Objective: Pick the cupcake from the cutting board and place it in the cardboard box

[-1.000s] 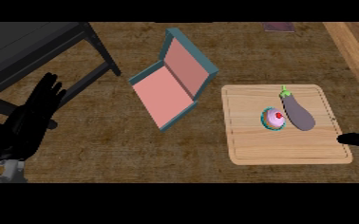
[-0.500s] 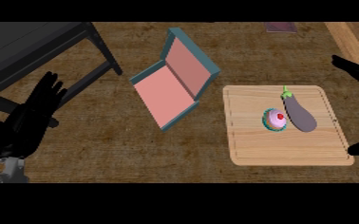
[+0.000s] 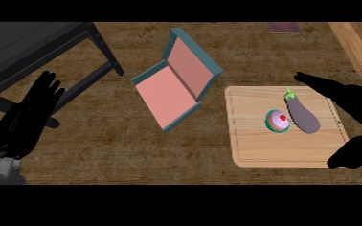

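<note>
While an eggplant lies just beside the cupcake, the right hand hovers open nearby.

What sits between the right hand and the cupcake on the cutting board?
The eggplant lies between the right hand and the cupcake, close beside the cupcake, as the head view shows.
</note>
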